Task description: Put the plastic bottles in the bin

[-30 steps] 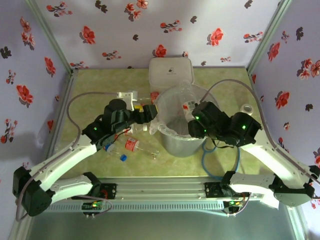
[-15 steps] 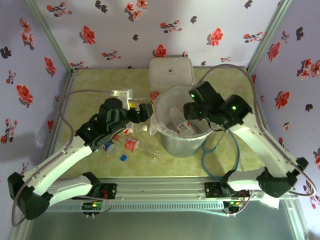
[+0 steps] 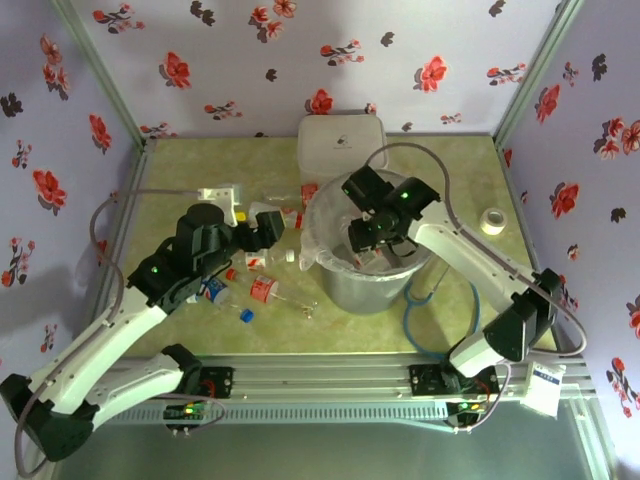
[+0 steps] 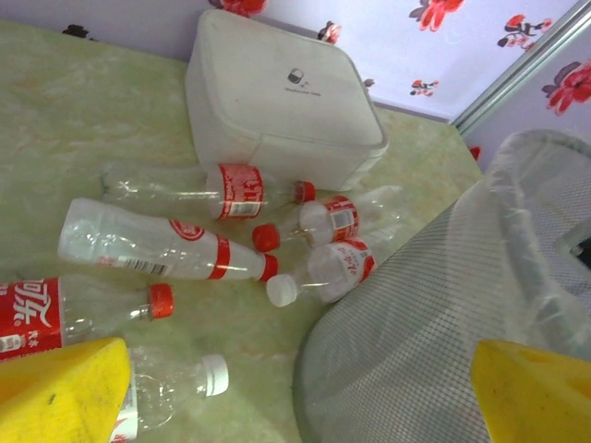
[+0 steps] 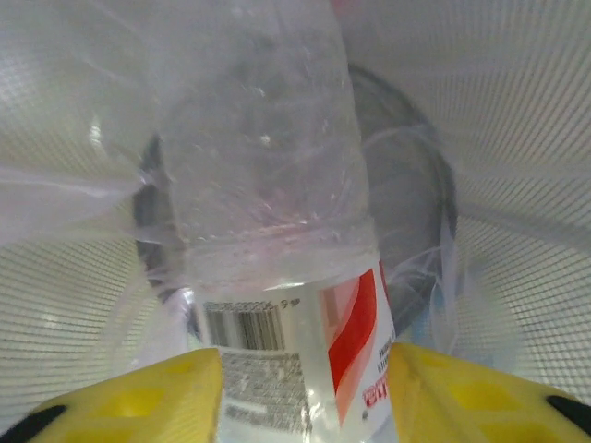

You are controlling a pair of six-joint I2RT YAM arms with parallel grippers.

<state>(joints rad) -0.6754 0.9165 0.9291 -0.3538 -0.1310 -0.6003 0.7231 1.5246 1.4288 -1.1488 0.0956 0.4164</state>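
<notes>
Lilac fabric walls printed with red and dark flowers enclose a pale green marbled tabletop. Silver metal posts slant up at both upper corners; an aluminium rail crosses the bottom.

Soft, even light is falling throughout; top view is reading slightly hazy; close yellow fingers are blurring

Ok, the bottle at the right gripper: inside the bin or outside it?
Inside, not dropped: the bottle sits clamped in the right gripper, between its yellow fingers, with the mesh wall of the bin all around it.
</notes>
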